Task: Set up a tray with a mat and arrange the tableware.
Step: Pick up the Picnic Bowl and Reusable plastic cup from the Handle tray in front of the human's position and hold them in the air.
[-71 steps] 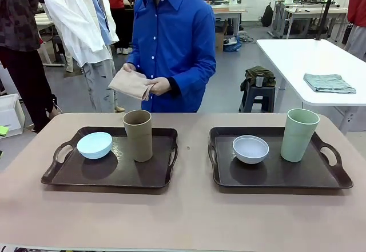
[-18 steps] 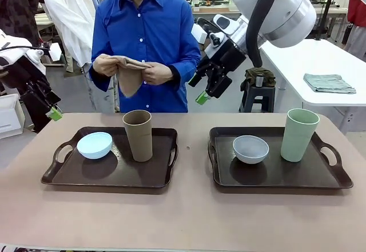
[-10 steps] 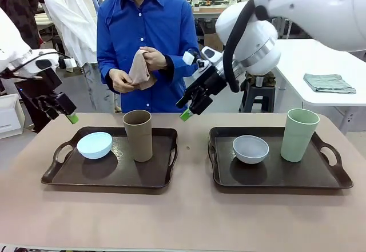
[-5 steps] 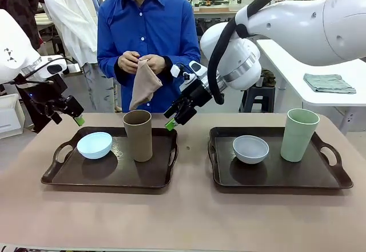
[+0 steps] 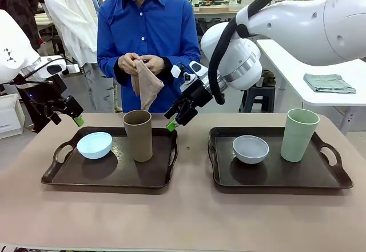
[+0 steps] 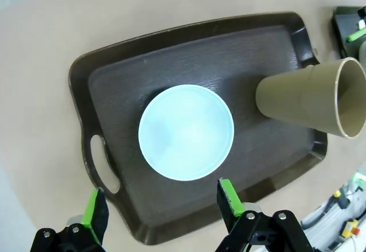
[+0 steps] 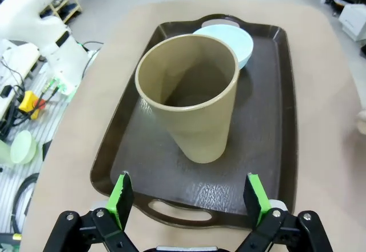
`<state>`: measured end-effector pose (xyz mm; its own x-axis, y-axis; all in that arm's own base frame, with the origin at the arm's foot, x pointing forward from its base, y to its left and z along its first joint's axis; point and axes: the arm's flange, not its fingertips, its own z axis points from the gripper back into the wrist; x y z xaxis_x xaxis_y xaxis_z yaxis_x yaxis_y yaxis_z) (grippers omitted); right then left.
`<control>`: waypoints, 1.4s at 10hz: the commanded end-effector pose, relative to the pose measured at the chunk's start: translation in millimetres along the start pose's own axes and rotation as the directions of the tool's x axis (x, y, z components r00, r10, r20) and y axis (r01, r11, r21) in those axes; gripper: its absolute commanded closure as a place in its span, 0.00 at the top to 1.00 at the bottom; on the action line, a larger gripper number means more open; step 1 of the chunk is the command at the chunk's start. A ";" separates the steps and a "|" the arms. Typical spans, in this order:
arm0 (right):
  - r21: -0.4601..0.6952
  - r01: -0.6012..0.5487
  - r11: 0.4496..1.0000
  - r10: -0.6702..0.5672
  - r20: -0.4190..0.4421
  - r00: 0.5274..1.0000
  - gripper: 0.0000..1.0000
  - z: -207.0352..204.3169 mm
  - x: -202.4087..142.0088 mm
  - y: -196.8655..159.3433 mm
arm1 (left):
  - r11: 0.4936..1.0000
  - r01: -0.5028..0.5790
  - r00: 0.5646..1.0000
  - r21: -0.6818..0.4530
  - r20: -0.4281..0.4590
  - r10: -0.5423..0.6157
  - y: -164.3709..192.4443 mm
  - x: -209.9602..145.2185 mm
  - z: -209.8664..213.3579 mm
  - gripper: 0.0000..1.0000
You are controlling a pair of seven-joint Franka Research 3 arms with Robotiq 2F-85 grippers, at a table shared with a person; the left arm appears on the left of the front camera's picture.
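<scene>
Now | our left hand [image 5: 73,116] fingers apart, above blue bowl [image 5: 94,144] | right hand [image 5: 173,122] fingers apart, near brown cup [image 5: 138,135] | we reckon both mean to clear left tray [image 5: 114,176] for the person's mat [image 5: 148,86]

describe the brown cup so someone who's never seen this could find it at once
On the tan table, look at the dark tray on the robot's left. The brown cup stands upright beside a pale blue bowl: the tray's only tall, handleless piece.
</scene>
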<state>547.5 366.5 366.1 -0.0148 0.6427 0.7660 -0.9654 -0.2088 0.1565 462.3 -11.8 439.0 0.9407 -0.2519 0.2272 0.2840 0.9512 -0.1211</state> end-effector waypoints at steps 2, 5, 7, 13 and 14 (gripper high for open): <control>-0.025 -0.071 0.997 0.071 -0.001 0.997 1.00 -35.8 -23.9 -11.0 | 0.996 -0.085 0.996 0.002 -0.028 0.085 7.8 -8.6 -13.8 1.00; -0.055 -0.089 0.995 0.090 0.020 0.996 1.00 -51.5 -29.0 -7.7 | 0.993 -0.119 0.993 -0.014 -0.015 0.119 16.4 -16.9 -28.2 1.00; -0.091 -0.099 0.991 0.103 0.036 0.994 1.00 -63.4 -24.3 -6.7 | 0.990 -0.140 0.990 -0.012 -0.028 0.140 17.3 -13.6 -44.8 1.00; -0.064 -0.131 0.989 0.136 0.079 0.988 1.00 -92.4 -14.8 -8.0 | 0.987 -0.157 0.985 0.018 -0.076 0.158 20.8 -2.4 -77.6 1.00; -0.063 -0.142 0.988 0.146 0.077 0.986 1.00 -93.1 -12.6 -7.7 | 0.988 -0.155 0.985 0.015 -0.076 0.155 20.9 -1.4 -83.3 1.00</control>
<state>529.7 426.5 296.6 -0.1156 0.5860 0.8020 -0.9677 -0.2484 0.0421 474.8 -3.6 359.3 0.9827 -0.1363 0.1251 0.1550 0.9756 -0.1552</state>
